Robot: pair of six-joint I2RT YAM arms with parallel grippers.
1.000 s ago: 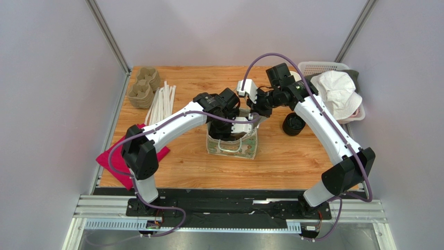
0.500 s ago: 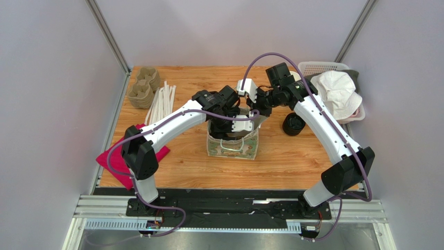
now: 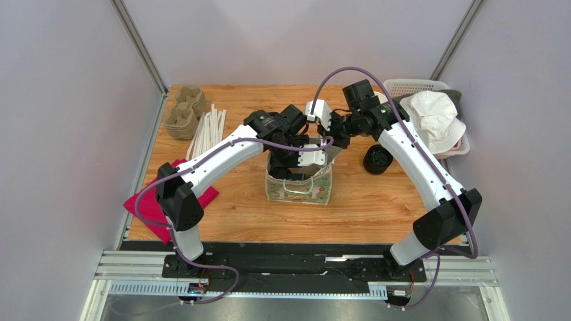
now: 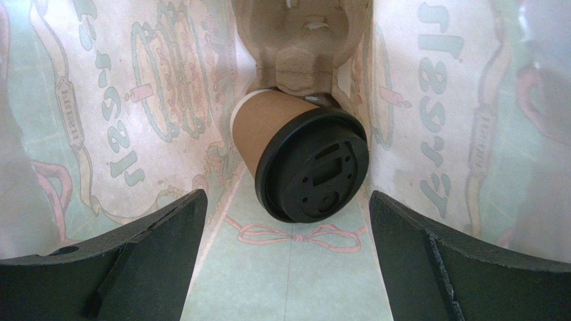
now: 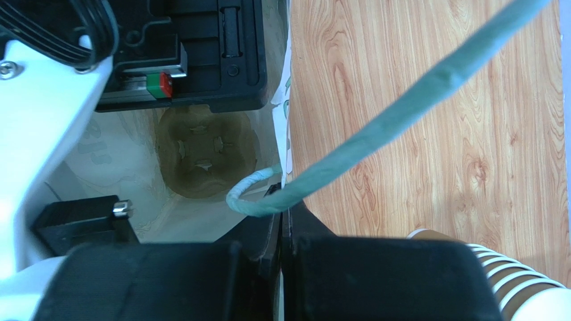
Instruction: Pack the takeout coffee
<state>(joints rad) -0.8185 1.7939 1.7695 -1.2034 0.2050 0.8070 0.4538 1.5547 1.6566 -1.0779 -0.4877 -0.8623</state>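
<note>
Wooden table (image 3: 375, 200), paper bag (image 3: 299, 187): takeout coffee (image 4: 268, 130) dead ahead of my left gripper (image 4: 286, 200), jaws spread empty, lid (image 4: 318, 170) toward me; right gripper (image 5: 281, 221) clenched on bag rim.

We find the bag (image 3: 299, 187) mouth taken up by the left hand (image 4: 287, 241), its spread fingers near both paper walls. Between them the takeout coffee (image 4: 301, 160) sits tilted against the pulp carrier (image 4: 301, 47), barring the way deeper. The right hand (image 5: 281, 224), clamped on the bag's paper edge, crowds the far rim, while bare surface (image 3: 375, 207) nearer us gives room.
</note>
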